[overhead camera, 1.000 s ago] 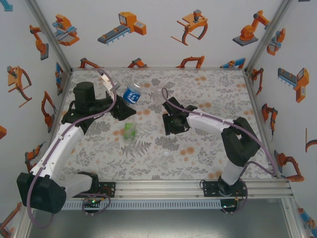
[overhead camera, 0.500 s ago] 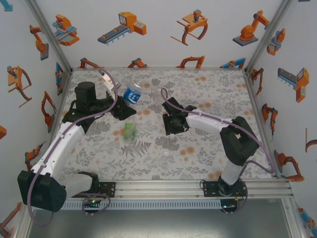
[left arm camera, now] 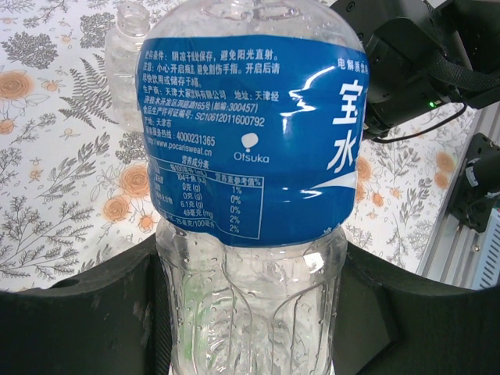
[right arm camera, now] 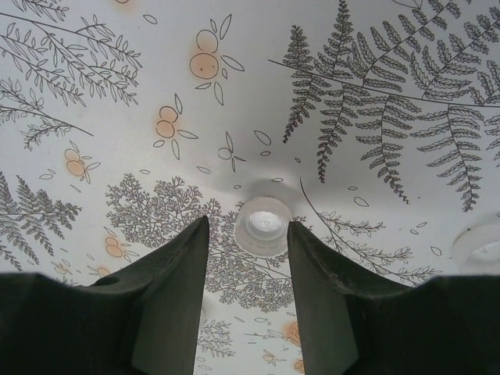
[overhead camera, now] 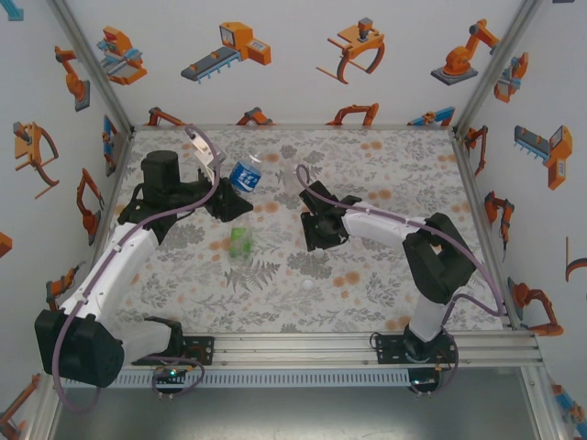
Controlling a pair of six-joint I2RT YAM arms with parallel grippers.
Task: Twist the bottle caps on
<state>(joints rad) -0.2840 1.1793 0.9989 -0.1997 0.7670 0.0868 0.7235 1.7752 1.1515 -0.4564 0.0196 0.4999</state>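
1. Spare cap (overhead camera: 307, 285): loose on the floral table (overhead camera: 385, 275), nearest the arm bases and well apart from both grippers.
2. Green bottle (overhead camera: 240, 242): mid-table between the arms, with nothing gripping it. Can't tell if it's capped.
3. Right gripper (right arm camera: 247, 226): low over the table, jaws narrowly apart and empty. A white cap (right arm camera: 264, 225) lies at the fingertips, nearer the right finger, and looks open side up. It isn't pinched.
4. Cap handling, my read: tiny, light, rigid and slick, so it'll skate if nudged off-centre. Pinch across the rim with the cap centred between the tips.
5. Left gripper (overhead camera: 223, 186): clamped on the blue-label bottle (left arm camera: 250, 148), fingers (left arm camera: 109, 312) on the ribbed lower body below the label.
6. Bottle handling, my read: thin clear plastic, looks empty, so it's light and the walls will cave under squeeze. The low ribbed section is the stiffer place to hold.
7. Plain clear bottle (left arm camera: 129, 55): farthest back, just beyond the held bottle, with its neck open and no cap.
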